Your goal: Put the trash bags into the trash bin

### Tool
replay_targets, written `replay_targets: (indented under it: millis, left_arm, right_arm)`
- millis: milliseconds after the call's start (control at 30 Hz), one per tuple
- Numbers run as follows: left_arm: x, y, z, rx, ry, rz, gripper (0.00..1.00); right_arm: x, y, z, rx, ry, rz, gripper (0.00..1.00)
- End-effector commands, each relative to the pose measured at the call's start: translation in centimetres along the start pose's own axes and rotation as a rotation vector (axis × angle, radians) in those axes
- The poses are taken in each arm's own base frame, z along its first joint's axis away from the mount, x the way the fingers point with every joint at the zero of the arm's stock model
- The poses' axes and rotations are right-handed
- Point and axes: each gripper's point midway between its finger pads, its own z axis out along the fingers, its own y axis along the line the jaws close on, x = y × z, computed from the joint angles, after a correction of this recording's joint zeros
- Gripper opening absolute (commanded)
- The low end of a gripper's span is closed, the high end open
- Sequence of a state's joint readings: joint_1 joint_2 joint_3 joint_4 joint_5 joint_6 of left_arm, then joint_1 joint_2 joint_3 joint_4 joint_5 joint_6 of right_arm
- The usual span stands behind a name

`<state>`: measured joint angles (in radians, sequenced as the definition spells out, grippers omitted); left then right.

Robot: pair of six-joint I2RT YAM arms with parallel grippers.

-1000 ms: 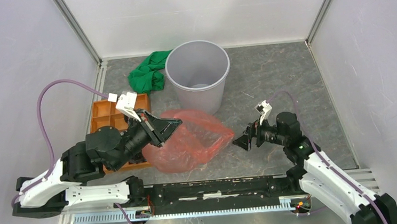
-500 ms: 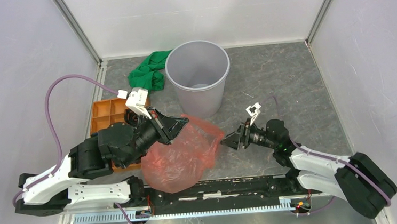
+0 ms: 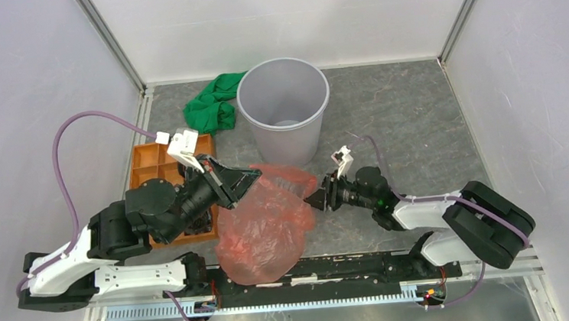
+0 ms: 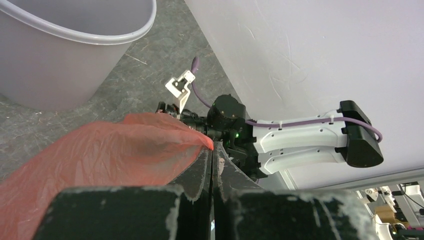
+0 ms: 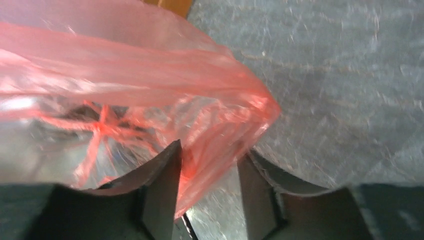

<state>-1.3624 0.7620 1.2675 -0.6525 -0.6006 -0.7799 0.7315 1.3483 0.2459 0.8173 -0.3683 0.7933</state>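
The trash bag is thin, wrinkled red plastic, hanging from my left gripper and sagging to the table's near edge. In the left wrist view my left gripper is shut on a corner of the bag. My right gripper reaches in from the right at the bag's right edge. In the right wrist view it is open, with a fold of the bag between its fingers, lying against the left one. The light-grey trash bin stands upright behind the bag and looks empty; its wall also shows in the left wrist view.
A green cloth lies left of the bin. An orange compartment tray sits at the left, partly under my left arm. White walls close in three sides. A black rail runs along the near edge.
My right gripper has moved left onto the bag's right edge while its jaws narrowed. The bag has gathered in from its spread to the right and now hangs lower, toward the near edge.
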Motion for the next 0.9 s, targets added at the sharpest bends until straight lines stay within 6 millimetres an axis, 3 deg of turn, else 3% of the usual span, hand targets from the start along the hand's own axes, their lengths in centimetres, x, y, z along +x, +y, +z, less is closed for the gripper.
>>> replay_targets:
  millis: [0, 100, 133, 267, 367, 467, 533, 600, 667, 733, 800, 867]
  left_arm:
    - [-0.5, 0.5, -0.1, -0.023, -0.018, 0.016, 0.02]
    - [-0.1, 1.6, 0.0, -0.068, -0.017, 0.031, 0.02]
    - [0.1, 2.1, 0.0, -0.085, -0.02, 0.037, 0.02]
    - [0.6, 4.0, 0.5, -0.164, -0.042, 0.076, 0.02]
    - [-0.3, 4.8, 0.6, -0.226, -0.079, 0.09, 0.02]
    - [-1.6, 3.8, 0.0, -0.159, -0.124, 0.045, 0.02]
    - [-2.0, 4.4, -0.9, -0.133, -0.163, 0.003, 0.02]
    - [-0.5, 6.9, -0.9, -0.193, -0.174, -0.031, 0.02]
    - [2.0, 9.2, -0.8, -0.247, -0.14, -0.053, 0.02]
    - [3.3, 9.9, -0.9, -0.256, -0.108, -0.081, 0.02]
    - [2.7, 9.0, -1.4, -0.21, -0.103, -0.098, 0.02]
    - [1.1, 7.2, -2.0, -0.135, -0.115, -0.108, 0.02]
  right_arm:
    - [-4.2, 1.7, 1.3, 0.002, -0.058, -0.143, 0.37]
    - [-5.7, 0.3, 0.1, 0.145, -0.053, -0.254, 0.04]
    - [-6.9, 0.1, -0.7, 0.201, -0.064, -0.301, 0.01]
    - [-12.7, 1.3, -5.6, 0.402, -0.132, -0.504, 0.0]
    - [-16.4, 5.5, -9.1, 0.415, -0.144, -0.603, 0.01]
    - [-18.3, 9.3, -11.9, 0.367, -0.165, -0.676, 0.01]
    - [-18.9, 9.1, -13.8, 0.421, -0.19, -0.727, 0.01]
    - [-18.0, 6.1, -14.7, 0.54, -0.177, -0.719, 0.01]
    - [-14.8, 2.9, -13.8, 0.585, -0.06, -0.677, 0.01]
    - [-11.8, 1.4, -12.7, 0.561, 0.073, -0.655, 0.01]
    - [-12.0, 1.4, -12.8, 0.576, 0.091, -0.654, 0.01]
    - [-14.5, 4.0, -13.2, 0.541, 0.033, -0.681, 0.02]
